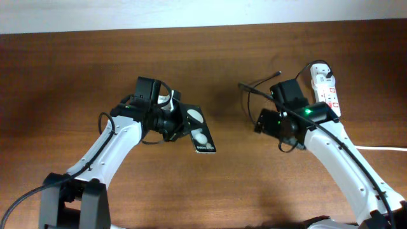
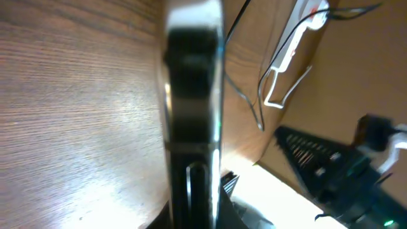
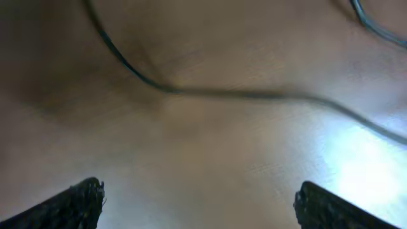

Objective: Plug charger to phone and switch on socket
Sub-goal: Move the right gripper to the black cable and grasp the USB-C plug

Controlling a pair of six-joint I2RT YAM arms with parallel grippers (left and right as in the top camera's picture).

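Brown wood grain fills the overhead view: a tabletop (image 1: pixel 63 76) with both arms reaching in from 6 o'clock. Close to the middle, the left tool (image 1: pixel 180 123) is clamped on the phone (image 1: pixel 201 132), gripping the end that points to 10 o'clock. The lettered end points to 5 o'clock and the two white spots face up. Whether the phone touches the wood I cannot tell. At 3 o'clock from the phone, and well apart from it, the right tool (image 1: pixel 261 120) hangs over bare wood. The socket (image 1: pixel 325 90) lies at 2 o'clock on the tabletop, just beside the right arm's wrist, with a white adapter at its far end. The charger (image 1: pixel 254 89) shows as a thin black line reaching toward 9 o'clock, near the right tool on its 11 o'clock side.

From the left wrist, the phone (image 2: pixel 191 95) is seen edge-on, a dark blurred band running from 12 to 6 o'clock down the middle. The socket (image 2: pixel 310 18) sits at 1 o'clock, and a strand of the charger (image 2: pixel 253 109) lies on the wood between it and the phone.

From the right wrist, the right tool (image 3: pixel 206 205) is released. Its dark fingertips (image 3: pixel 79 203) stand wide apart at 7 and 5 o'clock with only wood between them. The charger (image 3: pixel 222 93) crosses the tabletop beyond them from 11 to 3 o'clock, blurred.
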